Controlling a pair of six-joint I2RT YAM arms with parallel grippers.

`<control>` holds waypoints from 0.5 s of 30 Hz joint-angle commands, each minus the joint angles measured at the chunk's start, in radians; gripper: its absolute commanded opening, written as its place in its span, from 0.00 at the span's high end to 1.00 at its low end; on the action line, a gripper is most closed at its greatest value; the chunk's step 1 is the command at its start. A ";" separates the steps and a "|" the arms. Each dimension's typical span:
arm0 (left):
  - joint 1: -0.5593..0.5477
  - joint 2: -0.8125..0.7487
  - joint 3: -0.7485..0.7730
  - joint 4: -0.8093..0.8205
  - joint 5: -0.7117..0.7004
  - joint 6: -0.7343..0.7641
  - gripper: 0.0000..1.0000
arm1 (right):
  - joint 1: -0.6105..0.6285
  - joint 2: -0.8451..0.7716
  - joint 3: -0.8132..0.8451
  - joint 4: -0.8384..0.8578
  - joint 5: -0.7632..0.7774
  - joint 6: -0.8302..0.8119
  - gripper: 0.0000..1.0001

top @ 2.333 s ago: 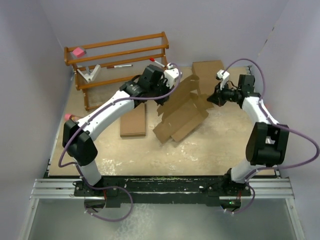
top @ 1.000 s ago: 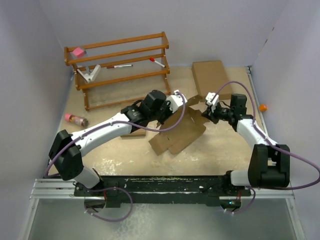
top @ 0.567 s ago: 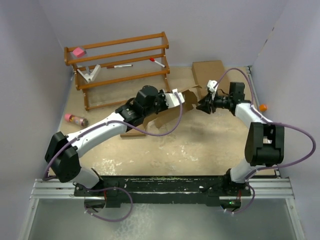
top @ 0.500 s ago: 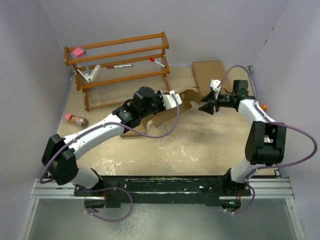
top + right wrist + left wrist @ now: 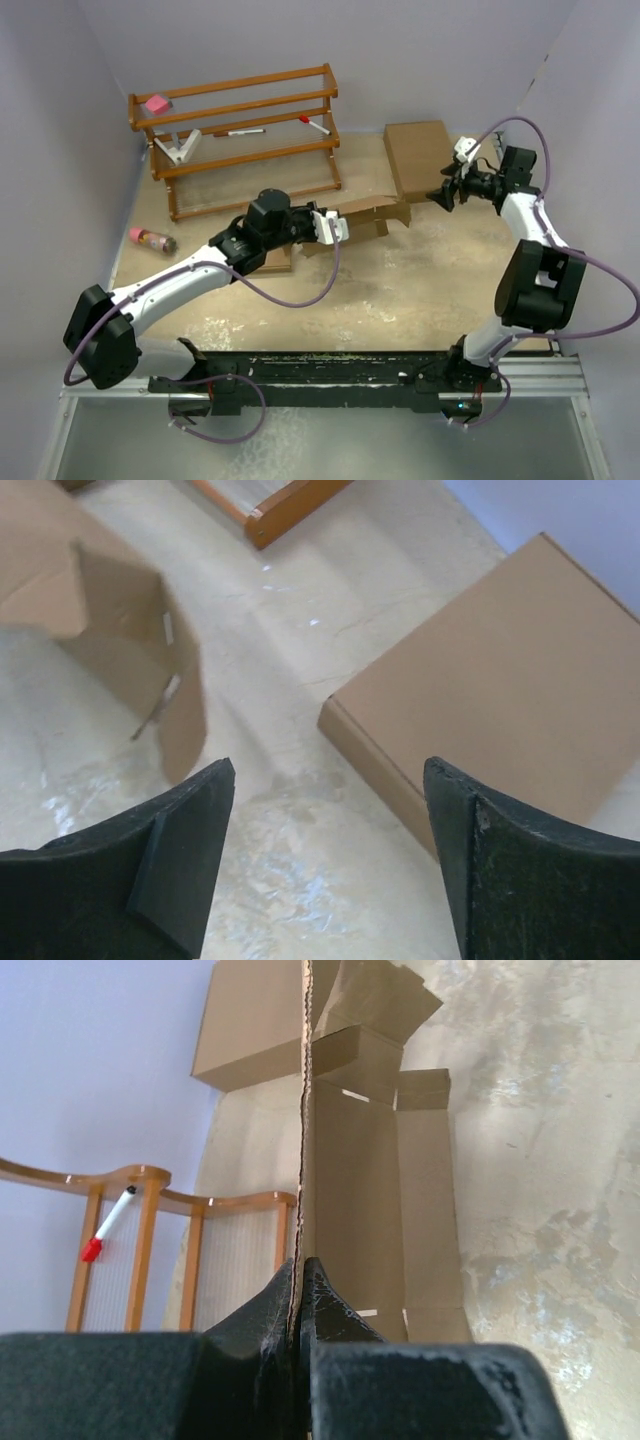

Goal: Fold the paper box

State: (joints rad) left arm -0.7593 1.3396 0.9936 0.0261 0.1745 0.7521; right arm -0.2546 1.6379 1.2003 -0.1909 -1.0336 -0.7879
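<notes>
one paper box point(image 5: 352, 1210) edge, partly hidden, clenched in left pincer point(image 5: 300, 1285); right pincer point(image 5: 328, 772) released.

- Walls point(image 5: 450, 60): plain pale lavender, on three sides.
- Tabletop point(image 5: 400, 290): beige, mottled, glossy patches.
- Wooden rack point(image 5: 232, 84): far left, against back wall, railed tiers.
- Light: even, soft shadows.
</notes>
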 commanded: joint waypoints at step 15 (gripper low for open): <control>-0.061 -0.063 -0.106 0.053 0.183 -0.045 0.96 | 0.094 0.059 0.008 -0.417 0.009 -0.531 0.29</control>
State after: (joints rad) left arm -0.8188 1.2938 0.8616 0.0689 0.3172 0.7567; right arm -0.1577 1.7485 1.2221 -0.3901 -0.9928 -1.0740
